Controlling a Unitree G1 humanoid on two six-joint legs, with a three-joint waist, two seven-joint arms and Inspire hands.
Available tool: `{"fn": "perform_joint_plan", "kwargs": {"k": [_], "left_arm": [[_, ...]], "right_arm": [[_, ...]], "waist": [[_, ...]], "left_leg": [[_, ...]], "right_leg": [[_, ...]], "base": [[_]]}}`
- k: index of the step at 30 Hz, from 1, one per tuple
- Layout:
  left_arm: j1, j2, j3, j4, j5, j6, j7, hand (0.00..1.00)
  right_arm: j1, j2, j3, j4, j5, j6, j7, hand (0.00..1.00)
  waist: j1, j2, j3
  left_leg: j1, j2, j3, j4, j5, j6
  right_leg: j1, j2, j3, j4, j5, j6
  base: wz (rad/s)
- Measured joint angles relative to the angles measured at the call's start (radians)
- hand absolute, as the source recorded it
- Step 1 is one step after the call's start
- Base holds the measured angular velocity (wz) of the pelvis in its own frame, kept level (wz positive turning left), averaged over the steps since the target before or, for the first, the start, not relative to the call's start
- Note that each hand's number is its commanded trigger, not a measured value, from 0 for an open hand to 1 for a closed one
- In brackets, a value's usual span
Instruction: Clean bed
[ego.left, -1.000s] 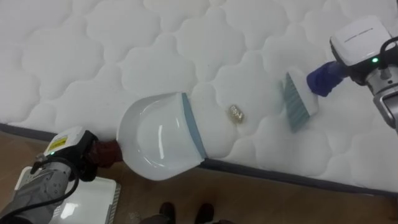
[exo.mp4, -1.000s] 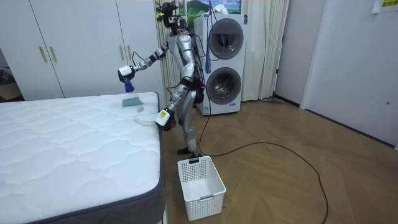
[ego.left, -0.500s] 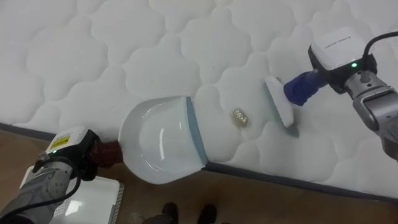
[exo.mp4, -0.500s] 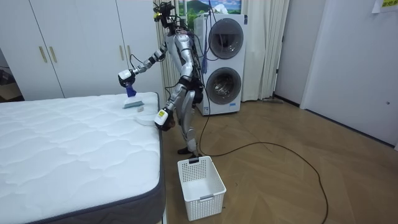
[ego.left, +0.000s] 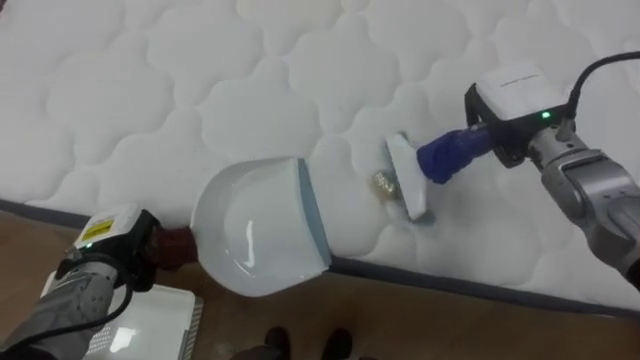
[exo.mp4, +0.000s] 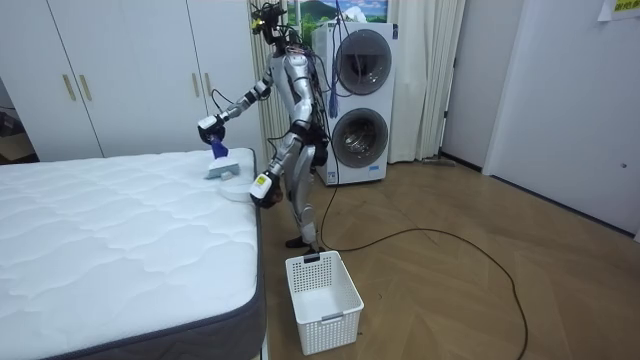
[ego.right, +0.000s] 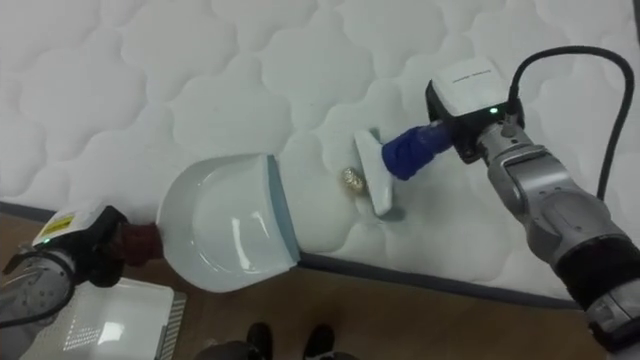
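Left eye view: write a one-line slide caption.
A brush beside a small scrap, white dustpan ready at the mattress edge.

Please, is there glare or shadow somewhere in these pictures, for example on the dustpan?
Left eye view: thin white streaks of glare inside the dustpan; a soft grey shadow lies on the mattress under the brush. Right eye view: the same streaks and shadow. Room view: even light, no strong glare.

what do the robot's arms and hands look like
Both forearms are grey metal with black cables. The right hand and left hand are dark, each topped by a white box with a green light; the left box also has a yellow label.
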Motion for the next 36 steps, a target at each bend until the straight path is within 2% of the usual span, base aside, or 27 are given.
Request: {"fn": "perform_joint_plan", "kwargs": {"k": [8,14,17,22,26,31,36], "left_arm": [[0.035,-0.029,-0.001,0.009,0.005,-0.005,0.000,1.00],[0.038,-0.029,-0.001,0.009,0.012,-0.006,0.003,1.00],[0.041,-0.029,-0.001,0.009,0.012,-0.009,0.020,1.00],[0.053,-0.032,0.000,0.008,0.043,-0.017,0.051,1.00],[0.064,-0.041,0.001,0.011,0.044,-0.029,0.070,1.00],[0.072,-0.041,0.001,0.014,0.043,-0.042,0.082,1.00],[0.076,-0.041,0.006,0.014,0.043,-0.041,0.088,1.00]], "right_arm": [[0.004,0.009,0.000,-0.058,0.098,-0.052,0.094,1.00],[0.004,0.028,0.002,-0.100,0.122,-0.062,0.142,1.00],[0.006,0.055,0.003,-0.144,0.215,-0.096,0.170,1.00],[0.020,0.077,0.002,-0.222,0.286,-0.142,0.186,1.00],[0.019,0.087,0.002,-0.242,0.327,-0.149,0.211,1.00],[0.017,0.087,0.001,-0.242,0.417,-0.150,0.227,1.00],[0.017,0.086,0.000,-0.242,0.437,-0.150,0.230,1.00]], "waist": [[0.007,0.025,-0.0141],[0.006,0.026,-0.0133],[0.006,0.026,-0.0133],[0.002,0.026,-0.0138],[-0.001,0.025,-0.0141],[-0.002,0.025,-0.0143],[-0.008,0.025,-0.0143]], "left_leg": [[0.015,0.000,0.003,0.002,0.001,-0.001],[0.011,0.000,0.005,-0.007,0.002,-0.003],[0.010,0.000,0.011,-0.004,0.002,-0.004],[0.010,-0.004,0.011,0.007,0.002,-0.004],[0.009,-0.018,0.011,0.006,0.002,-0.003],[0.008,-0.018,0.011,0.006,0.002,-0.003],[0.008,-0.018,0.011,0.006,0.002,-0.003]], "right_leg": [[0.010,0.000,0.003,0.003,0.000,0.000],[0.001,0.000,0.009,0.009,0.000,-0.005],[-0.003,0.000,0.014,0.014,-0.003,-0.008],[-0.007,-0.008,0.011,0.030,-0.015,-0.007],[-0.019,-0.027,0.007,0.056,-0.036,-0.006],[-0.020,-0.029,0.004,0.056,-0.037,-0.006],[-0.020,-0.029,0.004,0.056,-0.037,-0.006]], "base": [[-0.01],[-0.02],[-0.04],[0.02],[0.08],[0.02],[0.00]]}}
